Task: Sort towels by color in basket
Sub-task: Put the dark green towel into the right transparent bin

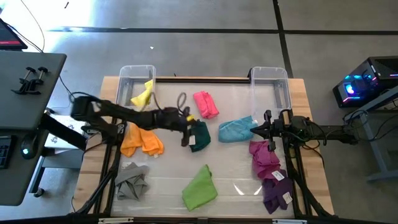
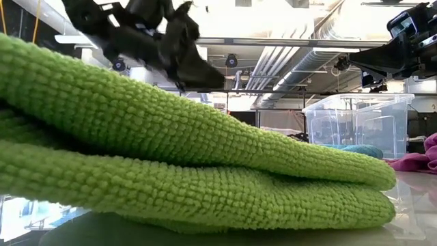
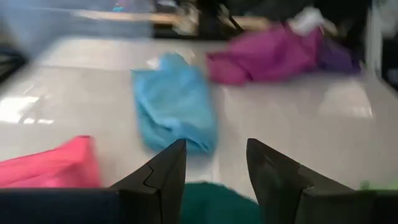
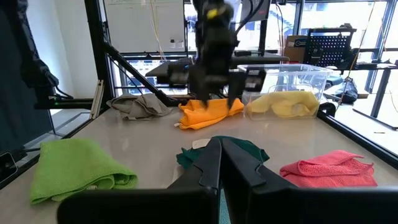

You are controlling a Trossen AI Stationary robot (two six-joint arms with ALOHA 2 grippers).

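Observation:
My left gripper (image 3: 216,163) is open and hovers just above the dark green towel (image 1: 200,137) near the table's middle; in the right wrist view it (image 4: 219,102) hangs clear over that towel (image 4: 233,149), fingers pointing down. My right gripper (image 4: 221,154) is shut and held above the table at the right end of the light blue towel (image 1: 236,129). The pink towel (image 1: 206,104) lies farther back, and the orange one (image 1: 142,140) lies to the left. A yellow towel (image 1: 143,94) lies at the left bin.
Two clear plastic bins stand at the far edge, one on the left (image 1: 127,73) and one on the right (image 1: 270,79). Grey (image 1: 132,181) and lime green (image 1: 200,186) towels lie near the front edge. Magenta (image 1: 264,158) and purple (image 1: 275,190) towels lie beside the right arm.

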